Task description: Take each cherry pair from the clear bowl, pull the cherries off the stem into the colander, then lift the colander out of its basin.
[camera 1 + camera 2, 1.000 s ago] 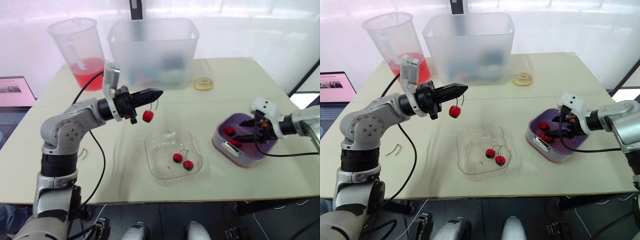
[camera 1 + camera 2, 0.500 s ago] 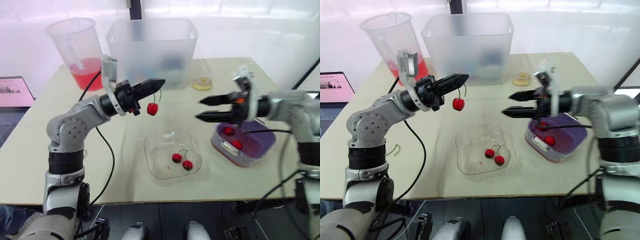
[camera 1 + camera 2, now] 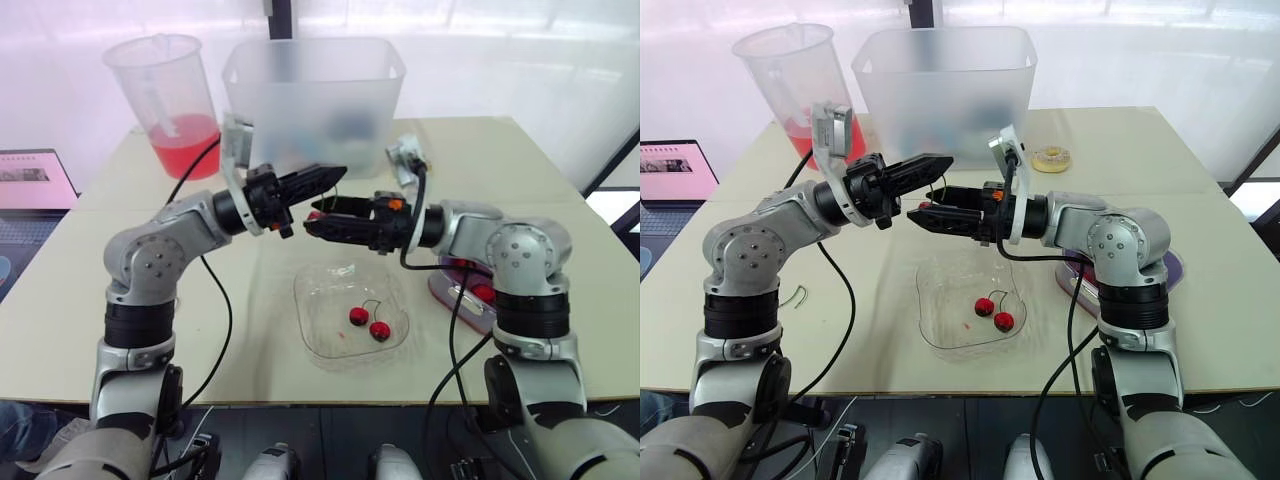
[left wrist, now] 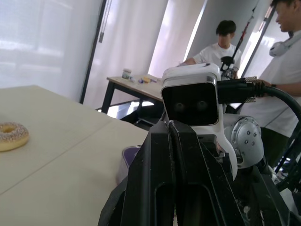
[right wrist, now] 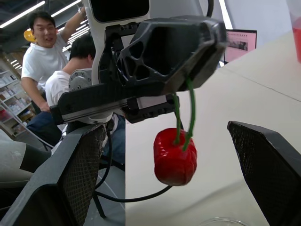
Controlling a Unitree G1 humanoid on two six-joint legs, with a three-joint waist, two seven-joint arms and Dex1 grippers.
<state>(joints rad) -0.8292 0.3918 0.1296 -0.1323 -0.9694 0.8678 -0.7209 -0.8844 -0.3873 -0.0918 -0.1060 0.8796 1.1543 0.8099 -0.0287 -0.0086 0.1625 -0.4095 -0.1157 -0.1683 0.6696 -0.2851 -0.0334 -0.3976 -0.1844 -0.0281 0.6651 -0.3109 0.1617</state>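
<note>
Right claw [image 3: 917,214] swung across to left claw [image 3: 336,174], spread either side of hanging cherry [image 5: 175,160], left claw pinching its stem [image 5: 190,113]

cherry pair [image 3: 367,322] in clear bowl [image 3: 325,338] | basin [image 3: 469,312] right | tub [image 3: 315,100] behind | jug [image 3: 165,95] back-left

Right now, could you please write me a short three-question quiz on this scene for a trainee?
1. True or false: the left gripper is shut on a stem with one cherry hanging from it.
2. How many cherries lie in the bowl? A one; B two; C four.
3. Fill in: the right gripper is ____, with one finger on each side of the hanging cherry.
Key: 1 true; 2 B; 3 open.
</note>
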